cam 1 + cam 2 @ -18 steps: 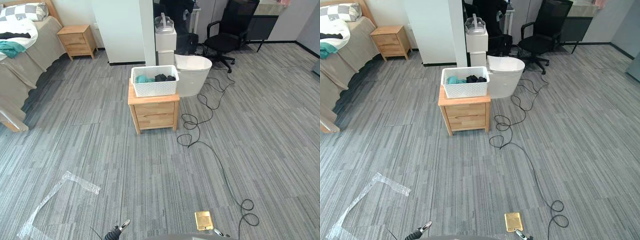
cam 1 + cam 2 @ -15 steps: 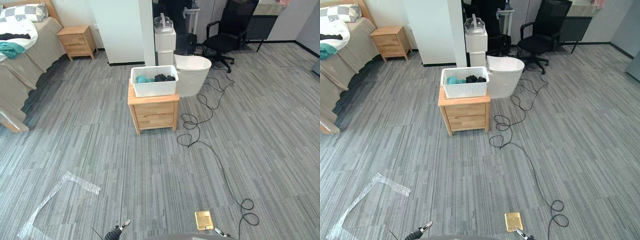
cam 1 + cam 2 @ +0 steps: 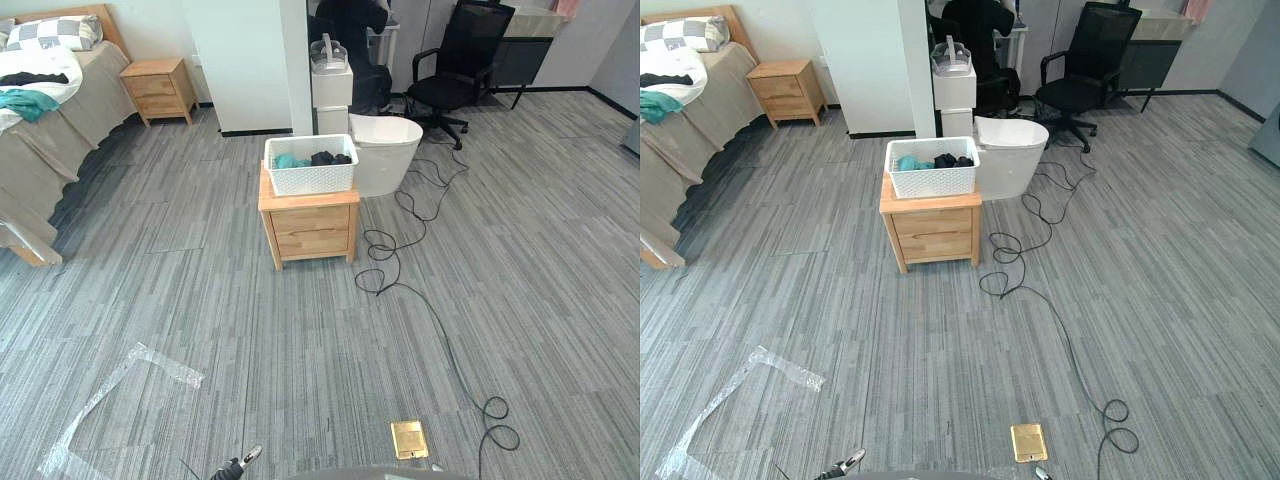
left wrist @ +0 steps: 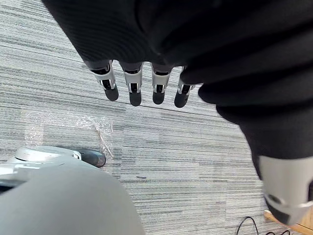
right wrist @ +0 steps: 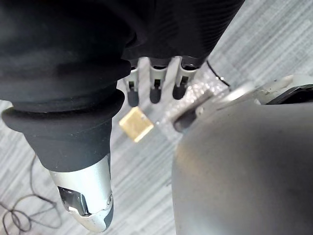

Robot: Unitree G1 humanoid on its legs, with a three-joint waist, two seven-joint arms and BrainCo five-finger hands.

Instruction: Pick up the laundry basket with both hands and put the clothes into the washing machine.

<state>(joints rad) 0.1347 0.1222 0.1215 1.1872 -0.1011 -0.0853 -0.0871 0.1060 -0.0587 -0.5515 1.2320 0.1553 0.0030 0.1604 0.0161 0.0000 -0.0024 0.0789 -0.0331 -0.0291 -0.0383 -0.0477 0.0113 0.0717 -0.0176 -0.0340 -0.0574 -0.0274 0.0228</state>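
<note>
White laundry basket (image 3: 311, 166) upright on top of the light wooden nightstand (image 3: 310, 226), in the middle of the grey carpet floor (image 3: 250, 330). Inside the basket a teal garment (image 3: 290, 160) at the left end and dark clothes (image 3: 326, 157) next to it, all about level with the rim. Directly behind the nightstand, toward its right side, a white rounded machine (image 3: 386, 150), close to the basket. Also behind the nightstand a narrow white cabinet (image 3: 331, 92) with a clear container (image 3: 328, 52) on top. Further behind the nightstand and to the right, a black office chair (image 3: 458, 60). Far to the left of the nightstand a bed (image 3: 45, 130), with a second small nightstand (image 3: 161, 88) beside it. In front of the nightstand, well apart from it, a brass floor plate (image 3: 408, 440) and a strip of clear plastic film (image 3: 125, 390) on the carpet. Left robot hand (image 4: 133, 87) hanging over the carpet, well in front of the nightstand, fingers straight, holding nothing. Right robot hand (image 5: 154, 84) also low and far from the nightstand, with the brass plate on the floor just past its fingers, fingers straight and relaxed, nothing in the grasp
</note>
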